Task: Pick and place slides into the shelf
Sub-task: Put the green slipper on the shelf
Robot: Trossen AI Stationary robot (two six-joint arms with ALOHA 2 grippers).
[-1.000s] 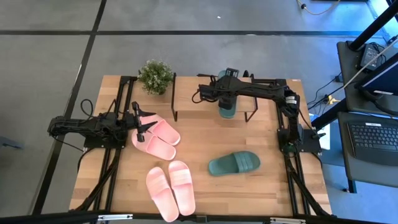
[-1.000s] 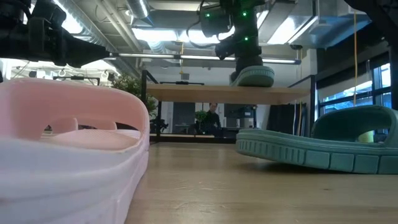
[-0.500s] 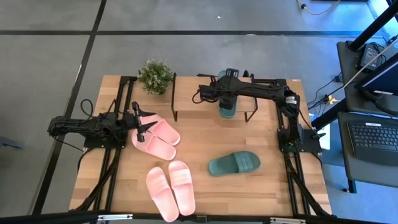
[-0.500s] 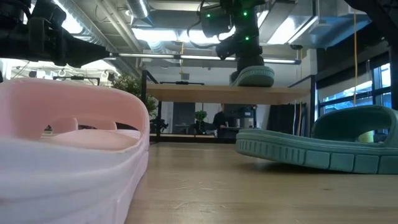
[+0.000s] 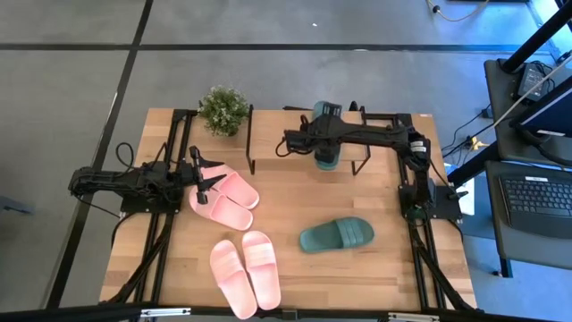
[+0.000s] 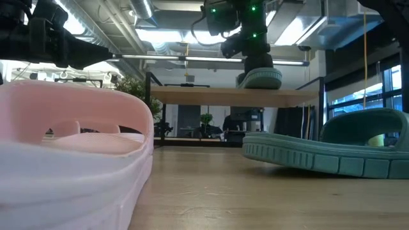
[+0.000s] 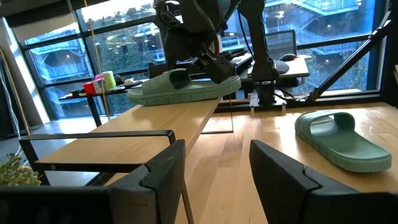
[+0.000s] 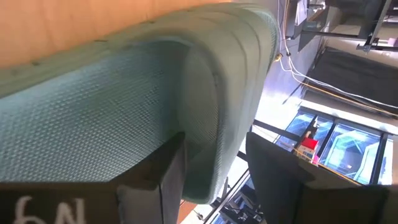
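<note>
A dark green slide (image 5: 327, 161) lies sole down on the light wooden top of the shelf (image 5: 277, 143), near its right end; it also shows in the low view (image 6: 260, 78). My right gripper (image 8: 214, 180) is open right above it, pointing down, with the slide's strap edge (image 8: 211, 124) between its fingers. The other green slide (image 5: 337, 235) lies on the table. One pink pair (image 5: 228, 199) lies beside my left gripper (image 5: 207, 179), which is open and empty. A second pink pair (image 5: 246, 273) lies near the front edge. My right gripper comes at the green slide from above, its fingers on either side of the strap's edge (image 8: 211, 124). I cannot tell whether the fingers touch it. The slide lies flat on the shelf top.
A small potted plant (image 5: 223, 109) stands at the shelf's left end. The shelf's black legs (image 5: 253, 165) stand on the table, with open space under the board (image 6: 192, 96). Bare table lies between the pink pairs and the green slide.
My right gripper has shifted a little over the green slide, which has stayed where it lay on the shelf top.
</note>
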